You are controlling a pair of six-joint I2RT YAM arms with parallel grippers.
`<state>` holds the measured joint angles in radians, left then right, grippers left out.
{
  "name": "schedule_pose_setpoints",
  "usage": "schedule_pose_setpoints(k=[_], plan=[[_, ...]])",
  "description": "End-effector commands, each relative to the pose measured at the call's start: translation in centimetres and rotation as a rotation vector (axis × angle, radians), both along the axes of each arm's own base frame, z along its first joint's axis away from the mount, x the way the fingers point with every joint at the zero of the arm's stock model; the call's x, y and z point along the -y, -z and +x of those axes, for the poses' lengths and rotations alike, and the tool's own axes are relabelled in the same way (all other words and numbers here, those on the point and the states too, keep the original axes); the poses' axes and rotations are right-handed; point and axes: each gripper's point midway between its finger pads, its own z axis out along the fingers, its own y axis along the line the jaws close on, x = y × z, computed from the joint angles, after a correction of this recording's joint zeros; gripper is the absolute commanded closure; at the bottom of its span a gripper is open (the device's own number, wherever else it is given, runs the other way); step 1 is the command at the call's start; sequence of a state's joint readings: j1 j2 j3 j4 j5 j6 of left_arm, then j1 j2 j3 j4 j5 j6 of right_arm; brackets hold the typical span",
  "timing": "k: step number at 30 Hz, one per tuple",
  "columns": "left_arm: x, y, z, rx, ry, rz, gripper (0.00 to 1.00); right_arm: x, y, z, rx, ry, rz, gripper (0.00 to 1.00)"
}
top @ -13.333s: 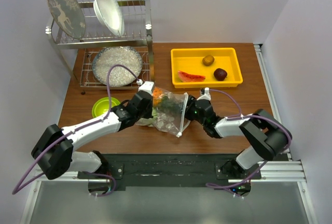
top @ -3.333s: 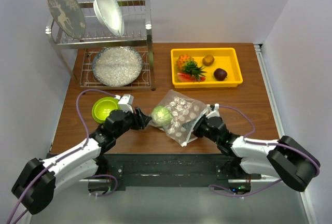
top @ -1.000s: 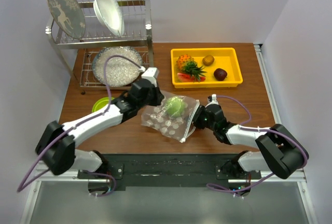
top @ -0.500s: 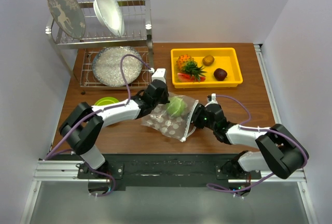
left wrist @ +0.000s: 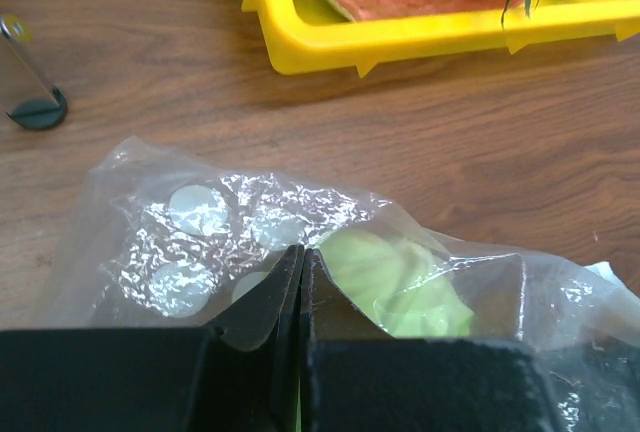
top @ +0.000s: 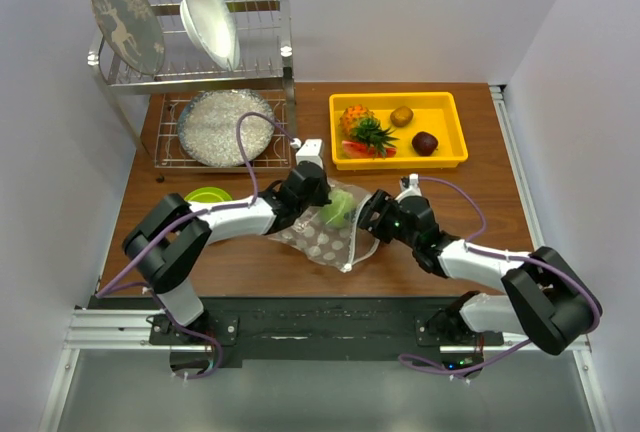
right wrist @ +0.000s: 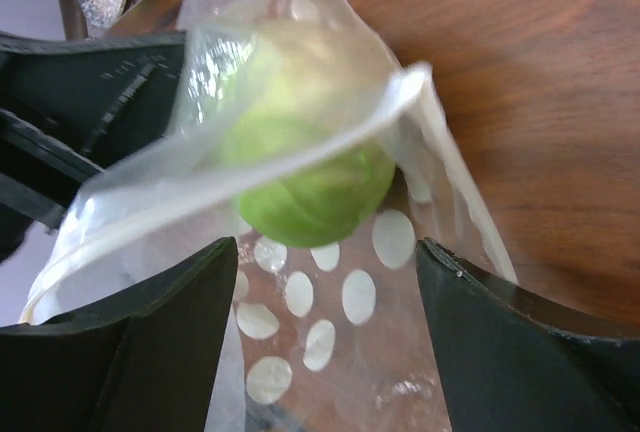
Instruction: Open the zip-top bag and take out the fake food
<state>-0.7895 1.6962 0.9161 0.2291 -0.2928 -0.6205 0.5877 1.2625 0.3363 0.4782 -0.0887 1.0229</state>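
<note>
Our left gripper (left wrist: 300, 270) is pressed together on the top film of the zip-top bag (left wrist: 190, 217), lifting its lip. Our right gripper (right wrist: 325, 250) stands apart at the mouth, around nothing yet. The bag lies mid-surface (top: 500, 182), near the yellow tray (top: 345, 104).

The bag is open. The pineapple (top: 362, 124), kiwi (top: 401, 116), dark ball (top: 425, 142) and watermelon slice (top: 352, 150) sit in the tray. We judge only the green round fruit (right wrist: 310, 192) is left inside.

The right wrist view shows the gaping mouth, which the top view shows too.

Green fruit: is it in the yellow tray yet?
No, the green fruit lies inside the zip-top bag, apart from the yellow tray.
</note>
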Motion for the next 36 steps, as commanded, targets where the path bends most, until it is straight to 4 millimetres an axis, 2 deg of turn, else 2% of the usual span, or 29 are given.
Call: schedule_pose_setpoints(k=[1,3,8,13,20,25,27,29,30,31,32,33,36], plan=[[0.2,1.2,-1.1,-0.018,-0.009,-0.038,0.97,-0.6,-2.2,1.6,0.077,0.006,0.015,0.24],[-0.1,1.9,-1.8,-0.031,-0.008,-0.037,0.97,-0.9,-2.0,1.7,0.074,0.001,0.012,0.22],[-0.1,2.3,-2.6,-0.044,-0.012,-0.052,0.99,-1.8,-1.2,1.5,0.054,-0.029,0.001,0.19],[0.0,3.8,-3.7,-0.073,-0.005,-0.047,1.00,-2.1,-0.2,1.0,0.038,-0.045,-0.015,0.15],[0.9,5.6,-4.9,-0.100,0.023,-0.035,1.00,-2.3,1.0,0.6,0.016,-0.070,-0.054,0.14],[1.3,6.5,-5.5,-0.114,0.038,-0.025,1.00,-2.4,1.1,1.2,0.033,-0.069,-0.089,0.15],[0.9,6.8,-5.6,-0.120,0.025,-0.017,1.00,-2.3,0.9,1.5,0.039,-0.055,-0.101,0.19],[0.4,7.2,-5.8,-0.127,0.010,0.002,1.00,-1.9,1.0,1.6,0.041,-0.041,-0.118,0.30],[-0.1,7.3,-5.6,-0.127,-0.012,0.014,1.00,-1.7,0.4,1.6,0.056,-0.034,-0.115,0.35],[-0.7,7.8,-5.8,-0.139,-0.027,0.035,1.00,-1.5,0.1,1.6,0.061,-0.030,-0.122,0.46],[-1.1,8.0,-5.8,-0.144,-0.038,0.045,1.00,-1.2,0.3,1.1,0.047,-0.034,-0.134,0.52],[-1.6,8.4,-5.9,-0.155,-0.054,0.062,1.00,-0.8,-0.7,1.3,0.073,-0.016,-0.133,0.56],[-2.7,9.0,-5.9,-0.172,-0.080,0.073,1.00,0.2,-1.2,0.7,0.073,-0.007,-0.166,0.63]])
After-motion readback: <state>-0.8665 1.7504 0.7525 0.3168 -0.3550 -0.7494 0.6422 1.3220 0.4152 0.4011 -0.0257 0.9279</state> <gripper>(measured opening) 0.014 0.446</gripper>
